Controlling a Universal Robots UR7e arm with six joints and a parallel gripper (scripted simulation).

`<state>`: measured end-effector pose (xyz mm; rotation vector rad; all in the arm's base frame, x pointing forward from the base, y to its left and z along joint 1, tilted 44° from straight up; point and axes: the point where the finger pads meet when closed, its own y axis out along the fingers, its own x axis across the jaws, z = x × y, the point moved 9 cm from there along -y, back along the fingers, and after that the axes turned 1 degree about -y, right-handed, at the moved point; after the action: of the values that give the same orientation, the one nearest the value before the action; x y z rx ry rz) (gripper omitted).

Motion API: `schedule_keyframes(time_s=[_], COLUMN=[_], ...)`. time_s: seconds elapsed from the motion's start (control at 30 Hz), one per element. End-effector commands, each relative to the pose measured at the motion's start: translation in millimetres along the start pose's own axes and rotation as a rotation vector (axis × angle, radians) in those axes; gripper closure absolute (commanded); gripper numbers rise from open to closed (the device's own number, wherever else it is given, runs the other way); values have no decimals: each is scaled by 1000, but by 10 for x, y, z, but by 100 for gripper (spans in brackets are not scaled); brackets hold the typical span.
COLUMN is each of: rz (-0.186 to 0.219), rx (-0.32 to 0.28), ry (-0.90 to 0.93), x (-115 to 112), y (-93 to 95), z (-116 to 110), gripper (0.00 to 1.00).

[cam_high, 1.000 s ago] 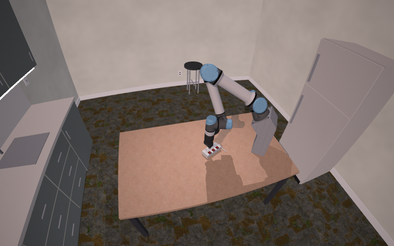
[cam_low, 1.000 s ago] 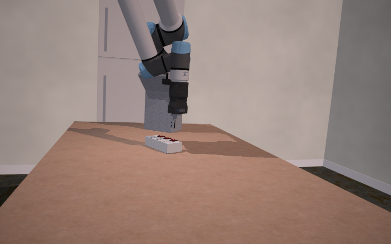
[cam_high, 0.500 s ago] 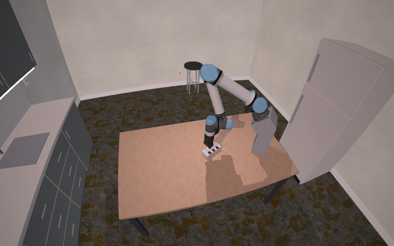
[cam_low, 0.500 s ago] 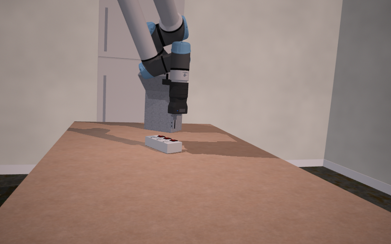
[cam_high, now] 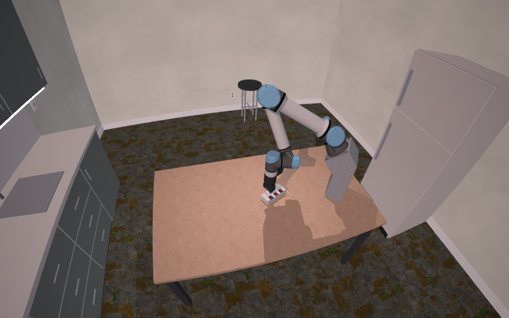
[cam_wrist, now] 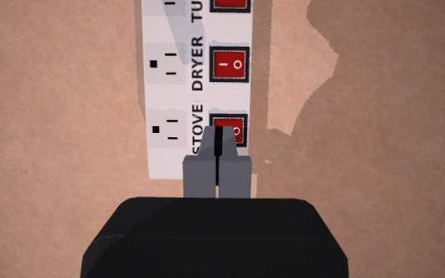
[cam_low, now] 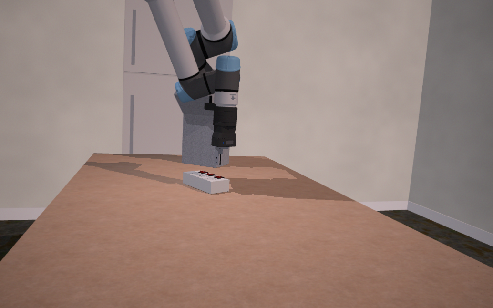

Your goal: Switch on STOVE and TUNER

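A white power strip (cam_high: 273,195) lies flat on the table, right way up; it also shows in the exterior view (cam_low: 205,181) and the wrist view (cam_wrist: 197,86). It has three red rocker switches. In the wrist view the STOVE switch (cam_wrist: 230,124) is nearest, the DRYER switch (cam_wrist: 229,64) is in the middle, and the TUNER switch (cam_wrist: 230,4) is cut off at the top edge. My gripper (cam_wrist: 219,144) is shut and empty, pointing down, with its tips over the left half of the STOVE switch. It stands a little above the strip in the exterior view (cam_low: 220,162).
The arm's grey pedestal (cam_high: 341,174) stands on the table's far right side. A short cord stub (cam_high: 288,193) sticks out of the strip's end. A fridge (cam_high: 438,138) stands right of the table and a stool (cam_high: 249,98) behind it.
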<state>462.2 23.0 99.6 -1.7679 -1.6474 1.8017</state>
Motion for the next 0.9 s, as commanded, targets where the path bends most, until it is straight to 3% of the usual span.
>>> schedule_keyframes(time_s=[0.0, 0.87], rz=[1, 1], rx=[-1, -1], ry=[0, 0], x=[0, 3], y=[38, 306], z=[-3, -7], gripper=[100, 100])
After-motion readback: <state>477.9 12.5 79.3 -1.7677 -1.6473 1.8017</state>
